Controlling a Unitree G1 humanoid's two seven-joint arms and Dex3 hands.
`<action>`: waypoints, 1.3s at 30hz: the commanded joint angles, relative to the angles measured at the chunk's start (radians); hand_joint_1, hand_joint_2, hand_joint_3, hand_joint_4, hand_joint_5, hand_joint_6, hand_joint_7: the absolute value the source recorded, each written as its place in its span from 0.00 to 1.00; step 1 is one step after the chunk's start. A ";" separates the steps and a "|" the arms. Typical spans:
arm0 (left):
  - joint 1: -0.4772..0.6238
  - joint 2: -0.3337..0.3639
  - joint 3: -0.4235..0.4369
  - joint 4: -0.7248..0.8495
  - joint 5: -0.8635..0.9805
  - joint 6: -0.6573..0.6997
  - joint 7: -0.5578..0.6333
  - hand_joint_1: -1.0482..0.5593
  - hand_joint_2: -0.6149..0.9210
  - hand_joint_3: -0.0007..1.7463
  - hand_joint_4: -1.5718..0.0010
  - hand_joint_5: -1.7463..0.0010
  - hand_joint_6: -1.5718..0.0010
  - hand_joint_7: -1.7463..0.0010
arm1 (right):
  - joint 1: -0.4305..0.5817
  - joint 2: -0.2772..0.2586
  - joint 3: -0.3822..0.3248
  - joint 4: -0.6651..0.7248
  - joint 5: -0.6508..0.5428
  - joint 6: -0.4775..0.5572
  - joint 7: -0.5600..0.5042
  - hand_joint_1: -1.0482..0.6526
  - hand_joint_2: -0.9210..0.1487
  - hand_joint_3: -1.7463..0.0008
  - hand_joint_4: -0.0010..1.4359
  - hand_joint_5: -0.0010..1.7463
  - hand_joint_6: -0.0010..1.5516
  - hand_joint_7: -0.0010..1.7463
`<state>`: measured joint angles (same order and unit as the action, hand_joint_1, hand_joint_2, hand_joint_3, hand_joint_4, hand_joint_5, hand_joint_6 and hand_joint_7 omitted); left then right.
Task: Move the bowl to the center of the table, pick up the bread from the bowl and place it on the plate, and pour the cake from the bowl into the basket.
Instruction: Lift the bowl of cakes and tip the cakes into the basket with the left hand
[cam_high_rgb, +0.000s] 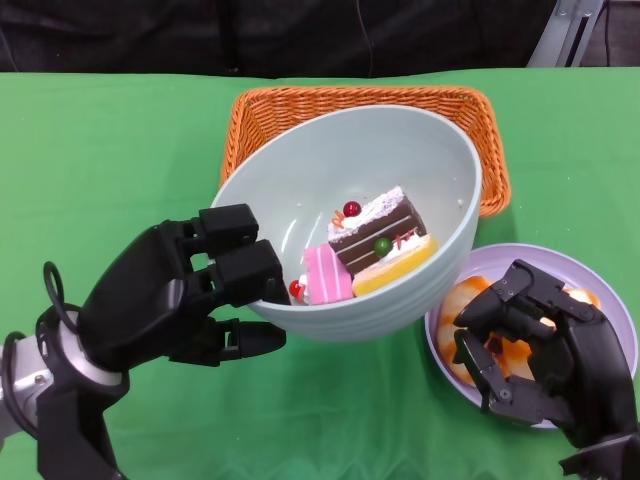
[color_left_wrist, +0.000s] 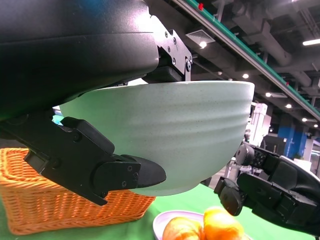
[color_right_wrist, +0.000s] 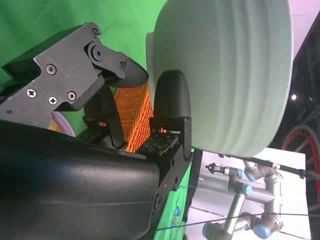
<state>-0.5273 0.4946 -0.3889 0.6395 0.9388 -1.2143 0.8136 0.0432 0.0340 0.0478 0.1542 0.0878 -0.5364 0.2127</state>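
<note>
My left hand (cam_high_rgb: 180, 290) grips the pale green bowl (cam_high_rgb: 330, 160) by its near-left rim and holds it off the table, just in front of the orange wicker basket (cam_high_rgb: 300, 105). Cake pieces (cam_high_rgb: 380, 235) lie low in the bowl against its near wall. The left wrist view shows the bowl (color_left_wrist: 190, 135) lifted, with the basket (color_left_wrist: 45, 210) behind it. My right hand (cam_high_rgb: 540, 350) hovers over the lilac plate (cam_high_rgb: 600, 290), where the bread (cam_high_rgb: 470, 300) lies. Its fingers (color_right_wrist: 171, 100) are nearly closed, close beside the bowl's outer wall (color_right_wrist: 235, 75) and hold nothing.
The green cloth (cam_high_rgb: 100, 150) covers the table. The basket stands at the back centre, and the plate lies at the front right, right beside the bowl. Robot arms (color_right_wrist: 245, 200) stand on a floor beyond the table in the right wrist view.
</note>
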 joint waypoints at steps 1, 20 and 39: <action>-0.036 -0.002 0.019 0.009 -0.002 -0.010 0.012 0.53 0.87 0.47 0.59 0.00 0.70 0.00 | -0.012 -0.006 -0.006 0.023 0.006 -0.028 0.002 0.54 0.37 0.46 0.47 0.89 0.42 0.73; -0.195 -0.126 0.016 0.177 -0.232 -0.008 -0.264 0.52 0.94 0.42 0.56 0.00 0.67 0.03 | -0.018 -0.001 0.012 0.066 0.007 -0.048 0.015 0.55 0.38 0.44 0.46 0.91 0.41 0.74; -0.283 -0.279 0.087 0.310 -0.449 0.043 -0.562 0.57 0.77 0.65 0.56 0.00 0.65 0.04 | -0.027 -0.001 0.025 0.109 -0.003 -0.073 0.028 0.54 0.40 0.43 0.46 0.93 0.41 0.76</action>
<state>-0.7632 0.2182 -0.3229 0.9436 0.5331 -1.1715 0.2549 0.0201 0.0346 0.0726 0.2569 0.0889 -0.5963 0.2425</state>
